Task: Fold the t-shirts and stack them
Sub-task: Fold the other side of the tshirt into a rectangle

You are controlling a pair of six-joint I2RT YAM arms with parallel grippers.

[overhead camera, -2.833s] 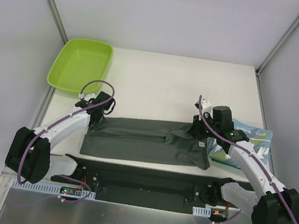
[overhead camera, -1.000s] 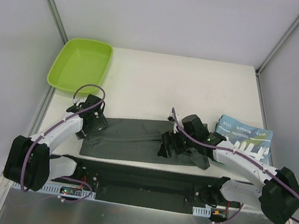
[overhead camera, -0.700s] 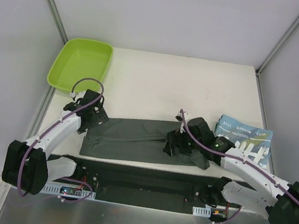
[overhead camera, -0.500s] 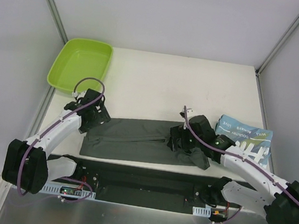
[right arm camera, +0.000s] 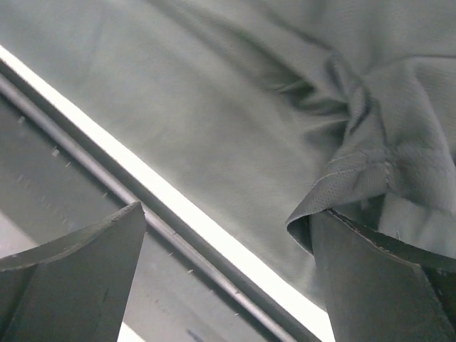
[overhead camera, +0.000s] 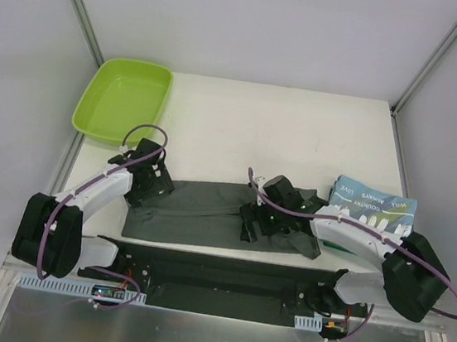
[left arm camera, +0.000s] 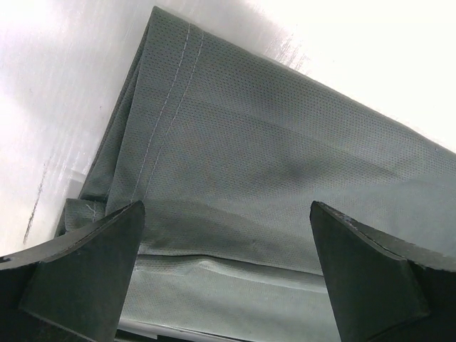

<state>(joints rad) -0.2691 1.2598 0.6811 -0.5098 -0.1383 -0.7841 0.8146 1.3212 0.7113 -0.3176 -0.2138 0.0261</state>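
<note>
The dark grey t-shirt (overhead camera: 198, 213) lies folded into a long strip near the table's front edge, bunched at its right end. My left gripper (overhead camera: 148, 184) hovers open over the strip's left end; its wrist view shows the cloth (left arm camera: 235, 178) and its stitched hem between the wide-apart fingers. My right gripper (overhead camera: 254, 222) is open low over the strip's middle-right, and a rumpled hem (right arm camera: 356, 178) rests against its right finger (right arm camera: 385, 285). The light blue t-shirt (overhead camera: 373, 215) with white lettering lies folded at the right, under the right arm.
A lime-green tray (overhead camera: 125, 98) sits at the back left. A black rail (overhead camera: 223, 283) runs along the table's front edge, also seen as a dark bar (right arm camera: 92, 185) below the right gripper. White enclosure walls stand close on both sides.
The right gripper slid left along the grey strip, from its bunched right end toward the middle. The left gripper stayed over the left end. Both opened.
</note>
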